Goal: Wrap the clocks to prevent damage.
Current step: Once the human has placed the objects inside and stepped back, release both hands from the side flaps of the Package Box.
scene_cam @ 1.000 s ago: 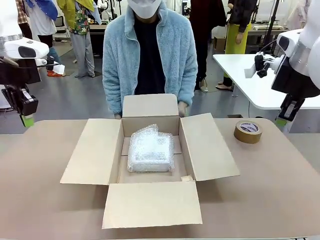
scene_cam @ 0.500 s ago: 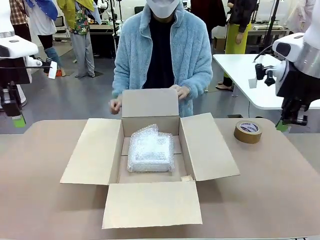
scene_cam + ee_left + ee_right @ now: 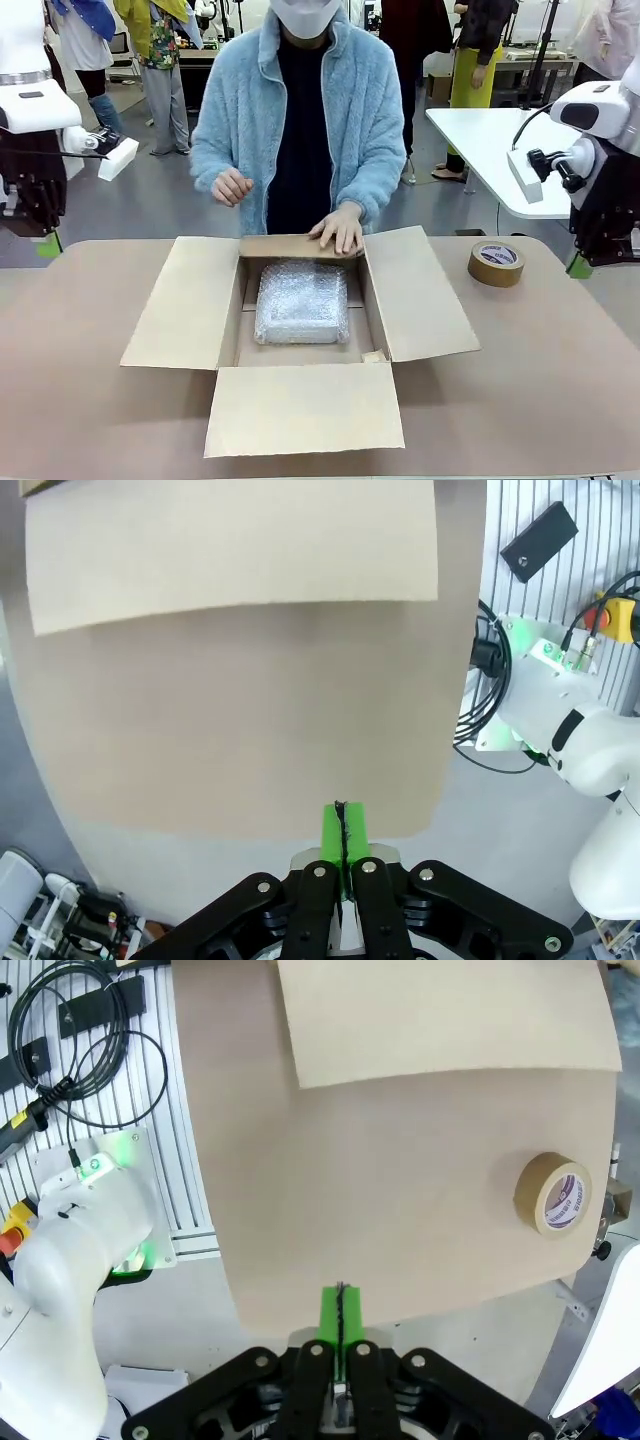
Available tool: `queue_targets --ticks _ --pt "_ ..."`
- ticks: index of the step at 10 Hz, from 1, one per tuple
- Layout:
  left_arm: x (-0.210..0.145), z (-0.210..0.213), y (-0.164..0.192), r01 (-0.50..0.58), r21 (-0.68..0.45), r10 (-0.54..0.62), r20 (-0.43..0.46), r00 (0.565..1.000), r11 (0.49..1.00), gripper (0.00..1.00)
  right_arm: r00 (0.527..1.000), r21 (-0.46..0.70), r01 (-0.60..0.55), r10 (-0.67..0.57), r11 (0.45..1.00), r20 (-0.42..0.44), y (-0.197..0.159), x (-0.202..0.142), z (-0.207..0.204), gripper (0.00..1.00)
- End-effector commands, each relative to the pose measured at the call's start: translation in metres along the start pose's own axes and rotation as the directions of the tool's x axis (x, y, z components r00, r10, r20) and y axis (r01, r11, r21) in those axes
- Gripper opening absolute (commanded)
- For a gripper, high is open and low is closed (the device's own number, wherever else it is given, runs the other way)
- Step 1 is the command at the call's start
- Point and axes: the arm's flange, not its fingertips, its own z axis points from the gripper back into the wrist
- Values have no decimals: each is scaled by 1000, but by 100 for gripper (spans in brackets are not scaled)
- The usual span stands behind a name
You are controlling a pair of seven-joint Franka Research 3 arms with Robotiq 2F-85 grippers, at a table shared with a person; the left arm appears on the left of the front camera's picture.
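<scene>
- A workshop floor with other people and a white side table lies behind a tan tabletop point(image 3: 560, 380).
- An open cardboard box point(image 3: 190, 300) sits in the middle of the tabletop. Its left, right and near flaps are spread flat outward.
- On the floor of the box lies a bubble-wrapped bundle point(image 3: 302, 303), flat and roughly square. What it contains cannot be made out through the wrap.
- A person in a light-blue fleece jacket stands at the far side of the tabletop.
- The person's flat hand point(image 3: 338, 232) rests palm down on the rear flap point(image 3: 285, 246), which is tipped inward over the far edge of the box.
- The person's raised hand point(image 3: 232, 186) is loosely curled in front of the chest and touches nothing.
- A roll of brown tape point(image 3: 496, 263) lies flat on the tabletop to the right of the box, apart from the right flap.
- The robot's left hand point(image 3: 342, 830) hangs at the tabletop's left edge, well apart from the box. Its green pads are pressed together with nothing between them.
- The robot's right hand point(image 3: 340, 1310) hangs at the tabletop's right edge, near the tape but not touching it. Its pads are likewise pressed together and hold nothing.
</scene>
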Motion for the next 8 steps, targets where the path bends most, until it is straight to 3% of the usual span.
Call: queue_targets --ticks 1,2,8 --pt "4 -6 2 -10 -6 10 51 999 1000 0 1000 12 30 -30 999 2 -11 1 1 1" --pt "0 0 0 0 0 0 0 1000 1000 0 1000 0 0 0 1000 0 0 0 0 1" --pt "0 0 0 0 0 0 0 1000 1000 0 1000 0 0 0 1000 0 0 0 0 1"
